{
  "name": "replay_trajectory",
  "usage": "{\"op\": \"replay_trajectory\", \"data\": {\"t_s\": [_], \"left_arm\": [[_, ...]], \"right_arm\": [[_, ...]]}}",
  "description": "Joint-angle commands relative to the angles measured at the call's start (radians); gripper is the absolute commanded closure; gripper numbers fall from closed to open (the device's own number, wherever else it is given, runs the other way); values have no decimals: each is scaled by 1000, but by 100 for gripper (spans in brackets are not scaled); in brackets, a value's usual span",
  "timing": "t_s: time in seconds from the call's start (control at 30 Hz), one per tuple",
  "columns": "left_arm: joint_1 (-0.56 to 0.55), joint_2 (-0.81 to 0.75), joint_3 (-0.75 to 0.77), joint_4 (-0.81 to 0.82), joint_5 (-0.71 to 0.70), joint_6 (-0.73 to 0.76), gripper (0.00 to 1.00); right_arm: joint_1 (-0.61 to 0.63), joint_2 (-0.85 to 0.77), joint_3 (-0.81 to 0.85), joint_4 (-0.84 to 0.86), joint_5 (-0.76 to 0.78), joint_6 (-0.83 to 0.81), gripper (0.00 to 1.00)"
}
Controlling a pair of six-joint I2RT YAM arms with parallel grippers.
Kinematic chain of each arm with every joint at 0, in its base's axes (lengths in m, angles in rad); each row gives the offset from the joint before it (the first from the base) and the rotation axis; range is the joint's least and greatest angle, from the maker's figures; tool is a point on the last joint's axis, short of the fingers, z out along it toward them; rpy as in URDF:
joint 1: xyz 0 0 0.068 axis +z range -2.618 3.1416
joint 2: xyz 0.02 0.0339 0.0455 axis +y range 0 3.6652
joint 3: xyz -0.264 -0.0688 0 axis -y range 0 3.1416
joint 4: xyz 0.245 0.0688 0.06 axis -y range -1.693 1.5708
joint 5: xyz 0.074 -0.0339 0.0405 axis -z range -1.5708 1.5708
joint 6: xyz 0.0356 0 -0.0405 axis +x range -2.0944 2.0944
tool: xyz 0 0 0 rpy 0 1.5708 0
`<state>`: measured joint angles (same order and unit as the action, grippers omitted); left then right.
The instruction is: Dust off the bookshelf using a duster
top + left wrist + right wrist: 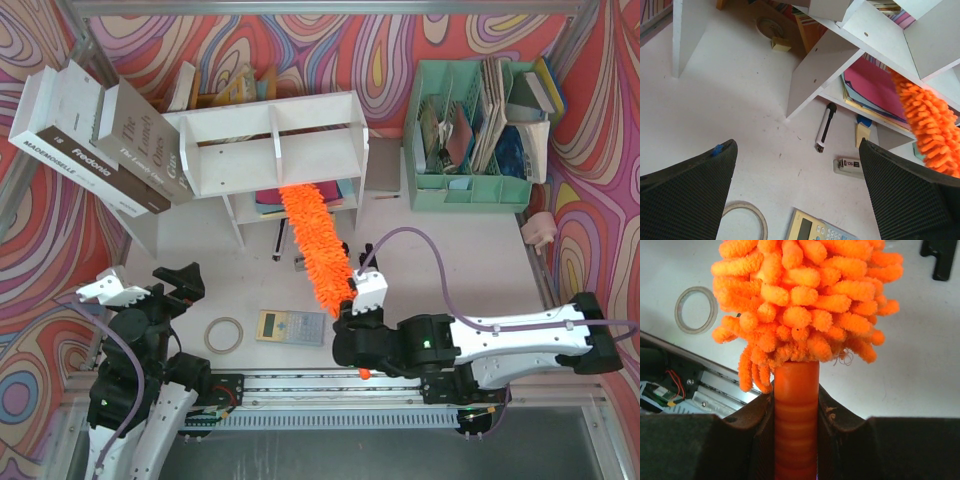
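The white bookshelf (pixel 272 140) stands at the back centre of the table; its dividers also show in the left wrist view (pixel 820 70). The orange duster (pixel 318 247) runs from my right gripper up to the shelf's lower tier, its fluffy tip under the shelf edge. My right gripper (pixel 352 322) is shut on the duster's orange handle (pixel 796 415), with the fluffy head (pixel 805 300) just past the fingers. The duster's head also shows at the right of the left wrist view (pixel 932 127). My left gripper (pixel 178 283) is open and empty at the near left, above the table.
A tape ring (pixel 224 335) and a yellow calculator (pixel 290 327) lie near the front. A marker (pixel 825 127) and a small stapler (pixel 849 166) lie before the shelf. Large books (pixel 95 135) lean at the back left. A mint-green file organiser (pixel 480 130) stands at the back right.
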<state>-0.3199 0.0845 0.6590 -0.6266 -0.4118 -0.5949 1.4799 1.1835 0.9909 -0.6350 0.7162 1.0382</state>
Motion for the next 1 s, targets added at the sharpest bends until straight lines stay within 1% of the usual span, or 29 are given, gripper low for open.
{"op": "replay_trajectory", "data": {"t_s": [0.0, 0.13, 0.2, 0.33, 0.47, 0.5, 0.57, 0.63, 0.7, 0.83, 0.9, 0.97], "left_arm": [[5, 7, -11, 6, 11, 1, 2], [5, 11, -10, 7, 13, 1, 2], [5, 10, -10, 7, 12, 1, 2], [5, 8, -11, 5, 11, 1, 2], [5, 11, -11, 6, 11, 1, 2], [6, 13, -10, 7, 10, 2, 2], [5, 12, -10, 5, 10, 1, 2], [5, 14, -10, 5, 10, 3, 1], [5, 12, -9, 5, 10, 4, 2], [5, 11, -9, 5, 8, 1, 2], [5, 11, -10, 5, 10, 2, 1], [5, 12, -10, 7, 10, 2, 2]], "right_arm": [[1, -124, -11, -194, 189, 221, 100], [0, -212, -60, -360, 209, 386, 100], [0, -230, -71, -393, 209, 425, 100], [0, -200, -63, -307, 192, 330, 100], [0, -120, -31, -88, 143, 117, 100], [0, -101, -18, -46, 132, 89, 100], [0, -61, 4, 1, 115, 42, 100], [0, -37, 23, 2, 117, 37, 100], [0, -37, 24, -47, 142, 82, 100], [0, -94, 2, -236, 203, 266, 100], [1, -135, -14, -337, 216, 365, 100], [0, -169, -37, -400, 215, 436, 100]]}}
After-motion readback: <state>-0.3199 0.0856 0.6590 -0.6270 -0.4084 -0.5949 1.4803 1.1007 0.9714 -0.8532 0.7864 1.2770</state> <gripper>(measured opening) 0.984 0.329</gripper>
